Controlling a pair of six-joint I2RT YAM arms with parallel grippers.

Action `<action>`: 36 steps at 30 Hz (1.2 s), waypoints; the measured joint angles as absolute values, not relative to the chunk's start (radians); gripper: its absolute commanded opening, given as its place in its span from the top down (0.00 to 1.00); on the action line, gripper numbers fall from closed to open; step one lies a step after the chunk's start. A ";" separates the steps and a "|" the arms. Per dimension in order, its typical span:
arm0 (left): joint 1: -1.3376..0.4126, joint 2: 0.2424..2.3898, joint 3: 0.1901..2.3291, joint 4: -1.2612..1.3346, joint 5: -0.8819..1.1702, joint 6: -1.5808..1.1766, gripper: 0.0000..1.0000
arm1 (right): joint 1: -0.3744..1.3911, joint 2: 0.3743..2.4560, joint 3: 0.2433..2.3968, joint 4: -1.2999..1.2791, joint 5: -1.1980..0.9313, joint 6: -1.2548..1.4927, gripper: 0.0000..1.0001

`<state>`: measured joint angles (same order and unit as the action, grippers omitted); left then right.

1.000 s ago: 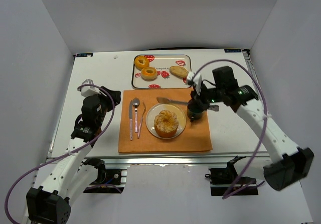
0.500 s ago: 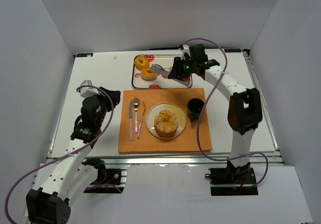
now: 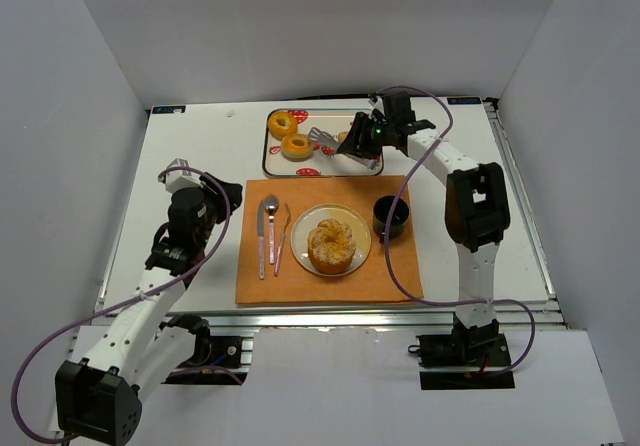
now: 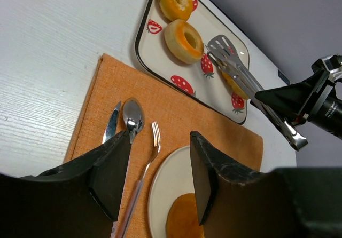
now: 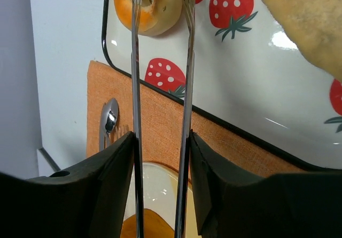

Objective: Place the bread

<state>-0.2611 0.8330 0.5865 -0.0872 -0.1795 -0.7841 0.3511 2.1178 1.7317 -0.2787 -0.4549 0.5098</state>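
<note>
An oblong bread lies at the right end of the strawberry tray. In the top view my right gripper mostly hides it. My right gripper is shut on metal tongs and holds them low over the tray. The tong arms stand apart with nothing between them, their tips by a donut. In the left wrist view the tongs lie over the bread. My left gripper is open and empty, above the table left of the orange placemat.
Two ring donuts lie on the tray's left half. On the placemat are a plate with a round pastry, a dark cup, and a knife, spoon and fork.
My right arm swung from beside the cup up to the tray, carrying the tongs, and now holds them over the bread. My left arm has barely moved.
</note>
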 measured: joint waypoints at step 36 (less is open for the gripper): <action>-0.261 0.796 0.600 -0.099 -0.198 -0.776 0.46 | 0.225 1.949 1.613 -0.245 -0.813 0.429 1.00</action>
<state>-0.2611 0.7956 0.5999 -0.0990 -0.1978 -0.7765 0.2249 1.9491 1.6131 -0.2447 -0.8131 0.4290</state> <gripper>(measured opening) 0.559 0.188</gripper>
